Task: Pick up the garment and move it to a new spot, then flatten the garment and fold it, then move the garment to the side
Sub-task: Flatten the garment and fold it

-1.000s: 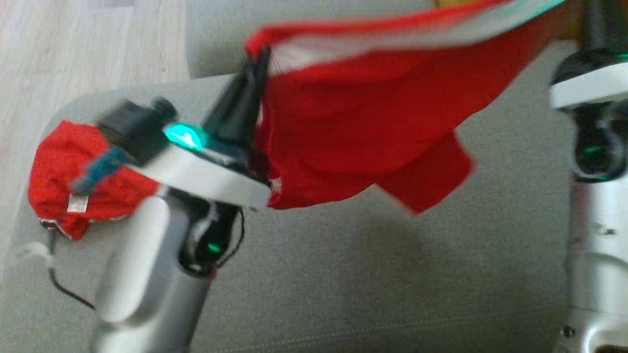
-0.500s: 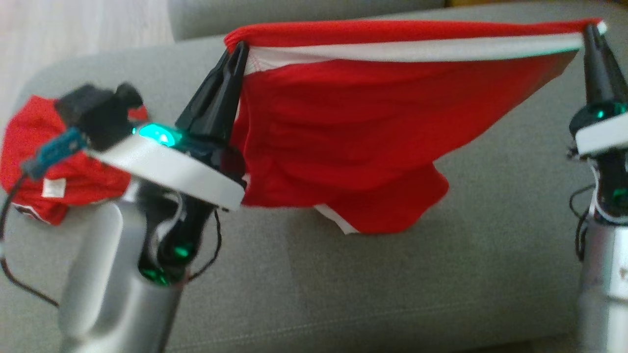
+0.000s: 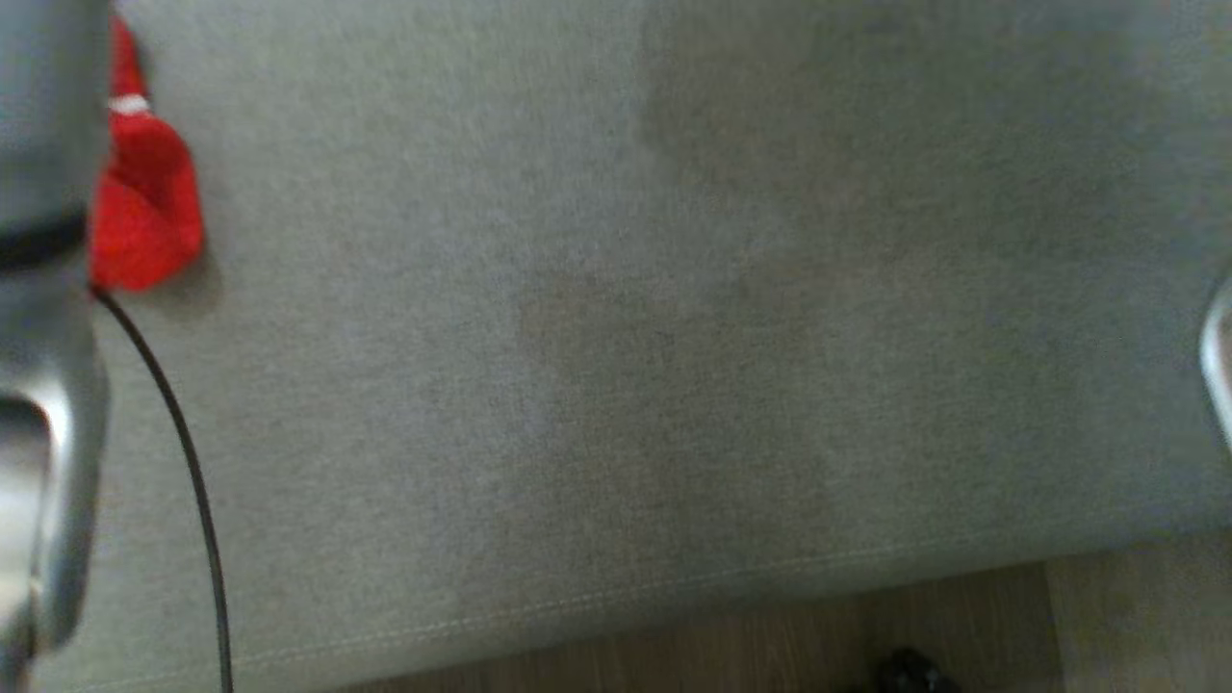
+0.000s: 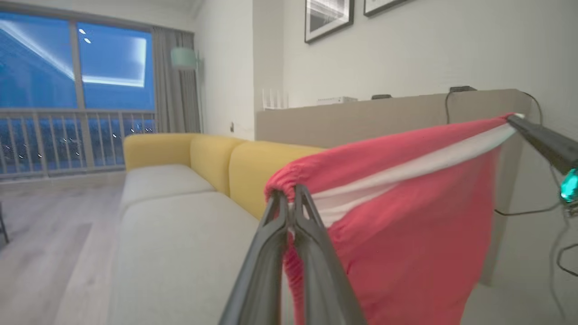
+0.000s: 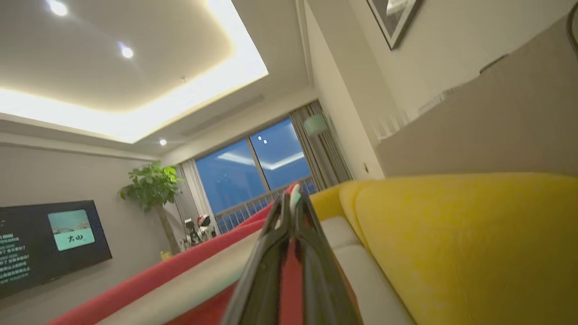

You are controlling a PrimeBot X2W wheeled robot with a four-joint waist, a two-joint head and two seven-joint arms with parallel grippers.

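Note:
The garment [image 4: 406, 216] is red with a white band along its waist edge, and it hangs stretched in the air between both grippers. In the left wrist view my left gripper [image 4: 291, 198] is shut on one gathered end of the waistband. The right gripper [image 4: 519, 121] pinches the other end at the upper right. In the right wrist view my right gripper [image 5: 291, 203] is shut on the band, and the garment [image 5: 180, 271] runs away to the lower left. A red piece of cloth [image 3: 144, 202] shows beside my left forearm [image 3: 38, 385]; whether it belongs to the held garment is unclear.
The grey sofa seat [image 3: 616, 337] spreads under the head camera, with wooden floor [image 3: 962, 616] past its front edge. A black cable [image 3: 183, 443] trails down from the left arm. Yellow back cushions [image 4: 253, 167] stand behind the seat, and a low beige wall [image 4: 384, 113] rises behind them.
The head camera has tilted down hard, so the grippers and the stretched garment have left its picture and bare seat fills it. Both grippers kept their hold throughout.

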